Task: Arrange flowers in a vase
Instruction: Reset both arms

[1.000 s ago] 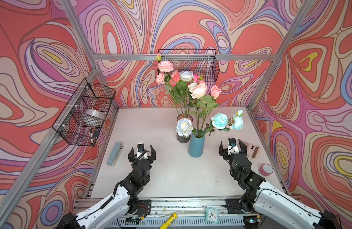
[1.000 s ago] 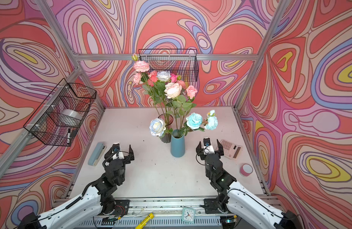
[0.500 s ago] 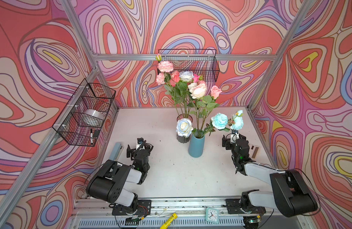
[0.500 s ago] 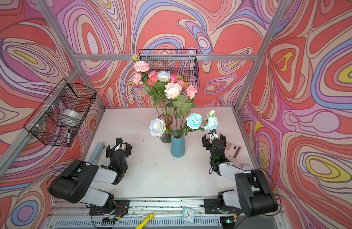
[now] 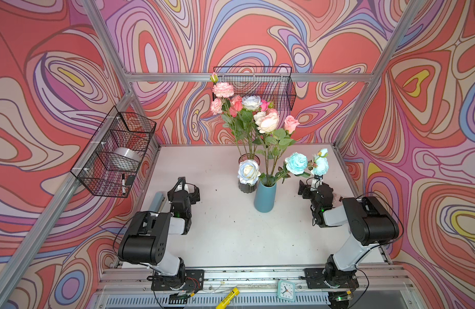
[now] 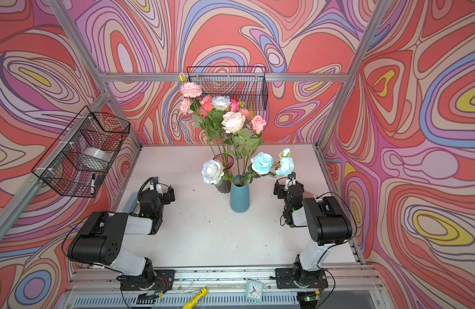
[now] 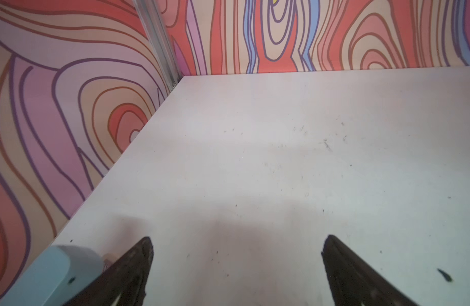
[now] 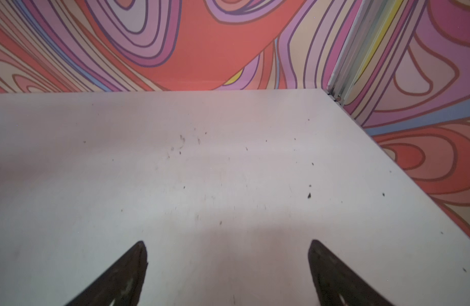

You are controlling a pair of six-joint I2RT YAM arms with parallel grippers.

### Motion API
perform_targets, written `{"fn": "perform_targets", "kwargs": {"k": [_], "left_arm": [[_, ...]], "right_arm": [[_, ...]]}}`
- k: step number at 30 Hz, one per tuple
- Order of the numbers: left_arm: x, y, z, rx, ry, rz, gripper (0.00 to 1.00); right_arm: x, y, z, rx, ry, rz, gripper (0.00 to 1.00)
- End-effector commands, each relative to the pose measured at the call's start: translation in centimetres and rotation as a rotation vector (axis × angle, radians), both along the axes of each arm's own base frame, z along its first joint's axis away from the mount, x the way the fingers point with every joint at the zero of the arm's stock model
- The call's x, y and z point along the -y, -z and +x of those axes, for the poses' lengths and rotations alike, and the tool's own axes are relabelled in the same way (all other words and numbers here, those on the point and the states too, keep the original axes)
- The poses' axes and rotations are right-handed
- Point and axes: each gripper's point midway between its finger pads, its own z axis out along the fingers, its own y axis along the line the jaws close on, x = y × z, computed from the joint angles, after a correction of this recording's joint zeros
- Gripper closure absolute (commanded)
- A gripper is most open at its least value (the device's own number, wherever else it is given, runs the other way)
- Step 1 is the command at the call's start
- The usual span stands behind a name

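While flowers stand upright in blue vase | left fingers wide, empty | right fingers wide, empty, nearer vase

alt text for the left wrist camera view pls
The left hand, its two black fingers apart and empty, hangs over a speckled white tabletop. A pale blue rounded plastic object lies beside one finger, and swirling red, pink and purple patterned walls meet at a metal corner post beyond.
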Motion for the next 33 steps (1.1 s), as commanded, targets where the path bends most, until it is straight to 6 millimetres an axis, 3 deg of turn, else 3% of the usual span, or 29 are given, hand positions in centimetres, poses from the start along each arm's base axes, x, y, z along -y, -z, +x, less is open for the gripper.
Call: {"fn": "perform_targets", "kwargs": {"k": [1,33], "left_arm": [[0.93,1.17,-0.09,-0.049,0.064,-0.052,0.0],[0.96,1.21,-0.2,-0.051,0.064,-0.051,0.0]], "right_arm": [[0.04,0.84,-0.06,-0.048,-0.02,0.04,0.02],[-0.1,0.66,-0.26,-0.037,-0.013,0.023,0.02]]}}
